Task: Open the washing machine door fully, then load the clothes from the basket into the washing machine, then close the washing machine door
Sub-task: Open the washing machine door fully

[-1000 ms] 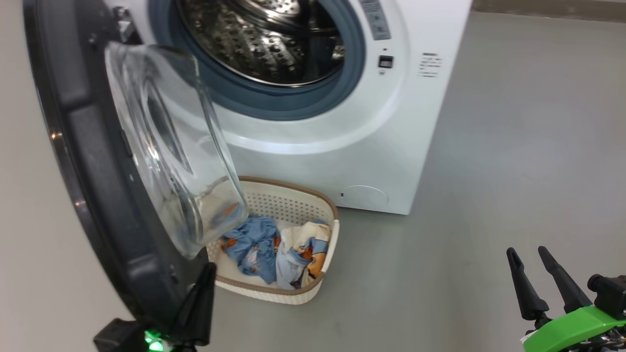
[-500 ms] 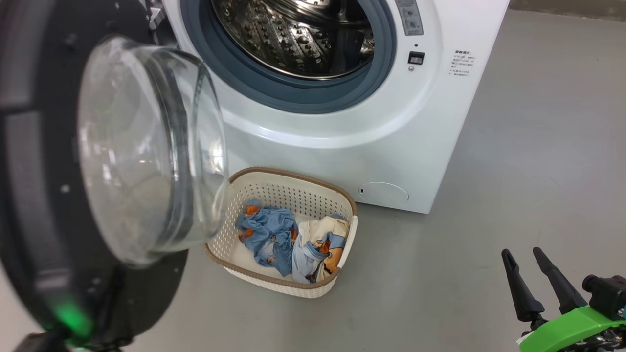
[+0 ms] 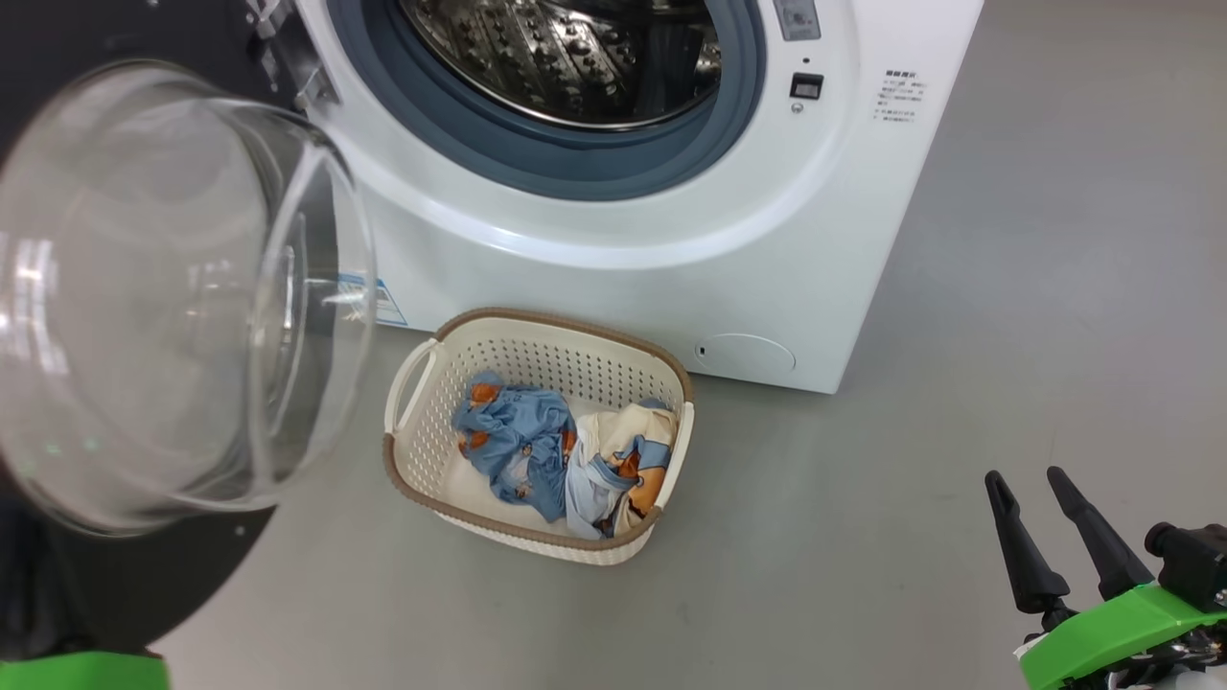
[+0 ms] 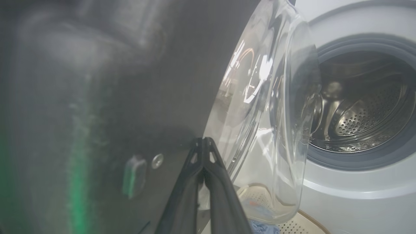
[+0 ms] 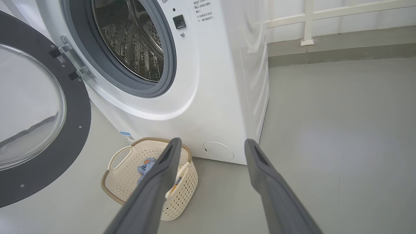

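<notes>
Door [image 3: 163,297]: swung well wider than a second ago; then it stood nearly edge-on to the head camera and covered the left end of the basket [image 3: 403,470]; now its inner face and glass bulge turn toward the camera, and the hinge [image 3: 288,57] and a blue label [image 3: 383,305] on the washing machine [image 3: 623,249] are exposed; part of the shift in picture is the camera's own.

Judgement: the opening step looks almost or wholly done; the drum mouth is unobstructed and loading can follow.

Basket: on the floor [image 3: 863,479] just before the machine, beside the door, whole rim now uncovered; the clothes [image 3: 556,455] lie bunched inside, untouched.

Left gripper [image 4: 203,141]: fingers pressed together on nothing, tips close against the door's dark inner ring; actual contact cannot be confirmed. Right gripper [image 3: 1025,479]: fingers spread, empty, well apart from the basket.

Obscured: the door's left and top edges are cut off; the left wrist view is smeared; whether the door has reached its stop is undetermined; the count of garments is unclear.
</notes>
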Motion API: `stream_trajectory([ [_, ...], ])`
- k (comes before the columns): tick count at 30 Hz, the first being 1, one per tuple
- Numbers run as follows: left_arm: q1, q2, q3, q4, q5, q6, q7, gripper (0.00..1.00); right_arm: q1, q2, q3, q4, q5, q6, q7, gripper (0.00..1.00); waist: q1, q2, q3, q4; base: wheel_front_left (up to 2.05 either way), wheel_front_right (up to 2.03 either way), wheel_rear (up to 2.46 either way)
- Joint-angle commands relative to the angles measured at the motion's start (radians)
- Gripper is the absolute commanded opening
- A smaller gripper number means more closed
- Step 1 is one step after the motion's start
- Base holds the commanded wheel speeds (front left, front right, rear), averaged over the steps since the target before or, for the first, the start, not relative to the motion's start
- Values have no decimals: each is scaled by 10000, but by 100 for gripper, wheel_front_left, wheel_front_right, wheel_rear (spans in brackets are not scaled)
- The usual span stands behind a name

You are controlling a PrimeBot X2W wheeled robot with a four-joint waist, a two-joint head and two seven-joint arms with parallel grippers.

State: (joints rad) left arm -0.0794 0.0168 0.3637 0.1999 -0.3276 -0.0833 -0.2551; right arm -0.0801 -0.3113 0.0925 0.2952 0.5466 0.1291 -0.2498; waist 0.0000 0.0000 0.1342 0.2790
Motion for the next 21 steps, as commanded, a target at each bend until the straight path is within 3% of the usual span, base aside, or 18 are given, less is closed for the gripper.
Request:
stream_trajectory([
  [1, -507, 437, 749, -5, 141, 59, -67, 0, -251, -225, 179, -273, -99, 16, -120, 100, 0, 0, 108, -40, 0, 0, 0],
  [12, -1748, 1170, 2256, 1154, 987, -25, -67, 0, -513, -294, 211, -335, -137, 16, -120, 100, 0, 0, 570, -191, 0, 0, 0],
  [21, -2853, 2177, 3220, 2406, 1383, -80, -67, 0, -826, -398, 245, -392, -149, 16, -120, 100, 0, 0, 1156, -271, 0, 0, 0],
])
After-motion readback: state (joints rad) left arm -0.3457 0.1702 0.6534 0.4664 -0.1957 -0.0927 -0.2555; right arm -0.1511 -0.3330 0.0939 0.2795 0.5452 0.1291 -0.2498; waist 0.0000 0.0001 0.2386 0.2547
